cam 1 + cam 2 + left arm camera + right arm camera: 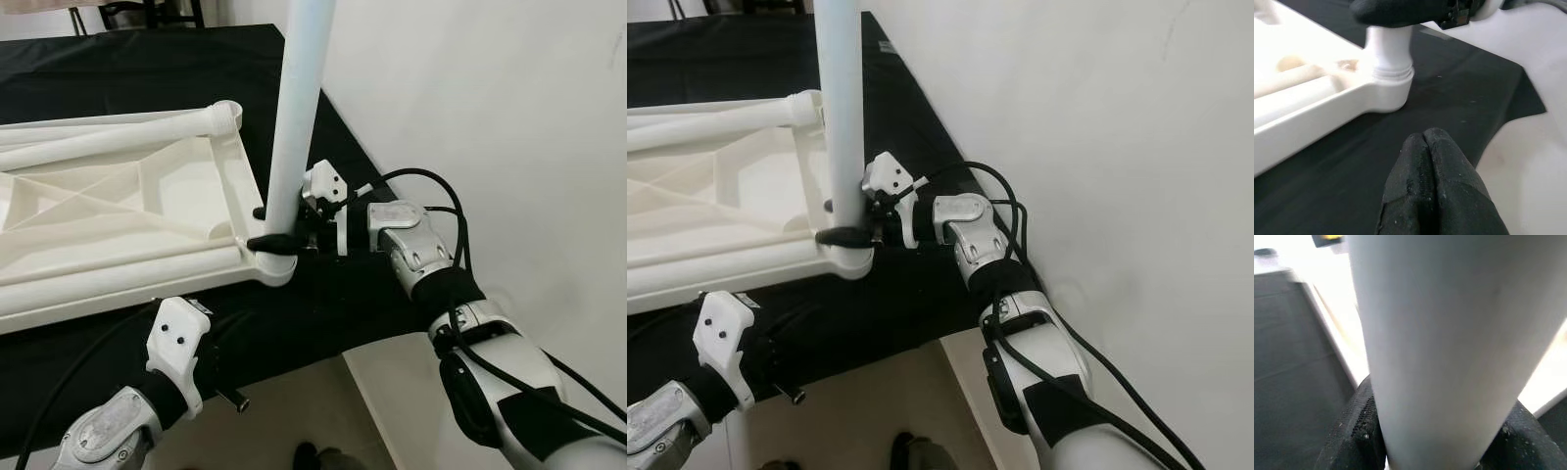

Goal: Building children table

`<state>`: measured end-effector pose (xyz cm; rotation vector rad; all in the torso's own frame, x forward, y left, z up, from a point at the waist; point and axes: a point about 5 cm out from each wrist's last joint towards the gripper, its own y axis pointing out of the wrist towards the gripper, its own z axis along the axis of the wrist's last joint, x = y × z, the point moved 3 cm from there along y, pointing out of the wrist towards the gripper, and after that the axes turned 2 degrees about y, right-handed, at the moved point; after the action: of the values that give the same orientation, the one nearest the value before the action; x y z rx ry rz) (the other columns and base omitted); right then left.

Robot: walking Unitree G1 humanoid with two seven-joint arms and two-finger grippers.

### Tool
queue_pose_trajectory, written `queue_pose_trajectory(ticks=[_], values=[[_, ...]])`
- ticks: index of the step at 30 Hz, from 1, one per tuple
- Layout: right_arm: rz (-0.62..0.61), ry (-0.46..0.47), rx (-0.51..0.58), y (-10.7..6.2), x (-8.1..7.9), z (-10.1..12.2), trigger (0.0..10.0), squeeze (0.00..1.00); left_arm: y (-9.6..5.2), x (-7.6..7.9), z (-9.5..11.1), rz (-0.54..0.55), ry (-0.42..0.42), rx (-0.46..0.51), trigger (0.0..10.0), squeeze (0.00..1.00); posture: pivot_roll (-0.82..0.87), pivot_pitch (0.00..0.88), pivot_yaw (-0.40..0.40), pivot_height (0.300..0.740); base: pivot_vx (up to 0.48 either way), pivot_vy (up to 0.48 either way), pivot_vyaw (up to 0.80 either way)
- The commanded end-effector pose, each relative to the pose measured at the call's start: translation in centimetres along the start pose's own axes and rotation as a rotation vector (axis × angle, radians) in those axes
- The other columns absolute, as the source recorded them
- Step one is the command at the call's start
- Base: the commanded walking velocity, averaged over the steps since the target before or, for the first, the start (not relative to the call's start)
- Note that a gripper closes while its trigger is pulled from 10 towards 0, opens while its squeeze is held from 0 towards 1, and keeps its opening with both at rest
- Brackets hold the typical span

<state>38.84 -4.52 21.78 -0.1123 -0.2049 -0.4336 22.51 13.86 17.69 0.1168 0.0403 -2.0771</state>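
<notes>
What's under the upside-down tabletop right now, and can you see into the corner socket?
The white tabletop lies on a black cloth. The socket's inside is hidden: the upright white leg stands in the corner socket, with the right gripper clamped just above it.

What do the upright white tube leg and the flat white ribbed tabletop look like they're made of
The upright white tube leg, gripped by the right gripper, looks like smooth plastic with a soft sheen. The flat white ribbed tabletop looks like moulded plastic, matte, judging by its cast diagonal ribs and rounded corner sockets; neither is certain.
</notes>
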Motion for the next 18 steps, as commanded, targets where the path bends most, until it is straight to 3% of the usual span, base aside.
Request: queue_pose_trajectory(ticks=[1, 2, 3, 4, 5, 6, 9, 11, 16, 17, 18], values=[[-0.201, 0.067, -0.167, -2.0, 1.1, -4.5, 0.0, 0.00, -0.4, -0.1, 0.3, 0.010, 0.004, -0.002, 10.0, 0.00, 0.14, 0.299, -0.163, 0.740, 0.000, 0.000, 0.00], [-0.319, 0.112, -0.158, -2.7, 1.4, -5.2, 0.0, 0.00, -0.4, -0.2, 0.4, 0.015, 0.006, 0.003, 10.0, 0.00, 0.14, 0.299, -0.163, 0.740, 0.000, 0.000, 0.00], [-0.319, 0.112, -0.158, -2.7, 1.4, -5.2, 0.0, 0.00, -0.4, -0.2, 0.4, 0.015, 0.006, 0.003, 10.0, 0.00, 0.14, 0.299, -0.163, 0.740, 0.000, 0.000, 0.00], [-0.580, 0.194, -0.162, -4.2, 1.3, -6.2, 0.0, 0.00, -0.5, -0.4, 0.6, 0.020, 0.004, 0.011, 10.0, 0.00, 0.12, 0.307, -0.156, 0.740, 0.000, 0.000, 0.00], [-0.649, 0.230, -0.188, -4.6, -1.6, -6.7, 0.0, 0.00, -0.5, -0.7, 0.8, 0.025, 0.002, 0.018, 10.0, 0.00, 0.08, 0.305, -0.123, 0.740, 0.000, 0.000, 0.00], [-0.641, 0.253, -0.198, -4.6, -4.1, -6.5, 0.0, 0.00, -0.4, -0.9, 0.8, 0.027, -0.002, 0.022, 10.0, 0.00, 0.07, 0.300, -0.120, 0.740, 0.000, 0.000, 0.00], [-0.612, 0.198, -0.181, -4.2, -5.1, -5.9, 0.0, 0.00, 0.1, -0.8, 0.6, 0.030, -0.016, 0.027, 10.0, 0.00, 0.06, 0.273, -0.120, 0.740, 0.000, 0.000, 0.00], [-0.611, 0.182, -0.177, -3.6, -4.2, -5.9, 0.0, 0.00, 0.6, -0.3, 0.6, 0.013, -0.027, 0.037, 10.0, 0.00, 0.07, 0.261, -0.126, 0.740, 0.000, 0.000, 0.00], [-0.593, 0.186, -0.177, -2.8, -4.2, -5.6, 0.0, 0.00, 0.9, -0.1, 0.5, 0.007, -0.032, 0.039, 10.0, 0.00, 0.08, 0.245, -0.125, 0.740, 0.000, 0.000, 0.00], [-0.564, 0.189, -0.125, -2.3, -3.8, -4.9, 10.0, 0.00, 1.0, -0.1, 0.6, 0.006, -0.029, 0.041, 10.0, 0.00, 0.08, 0.240, -0.123, 0.740, 0.000, 0.000, 0.00], [-0.528, 0.188, -0.081, -1.9, -3.6, -4.3, 10.0, 0.66, 1.1, -0.1, 0.6, 0.005, -0.027, 0.042, 10.0, 0.00, 0.09, 0.239, -0.123, 0.740, 0.000, 0.000, 0.00]])
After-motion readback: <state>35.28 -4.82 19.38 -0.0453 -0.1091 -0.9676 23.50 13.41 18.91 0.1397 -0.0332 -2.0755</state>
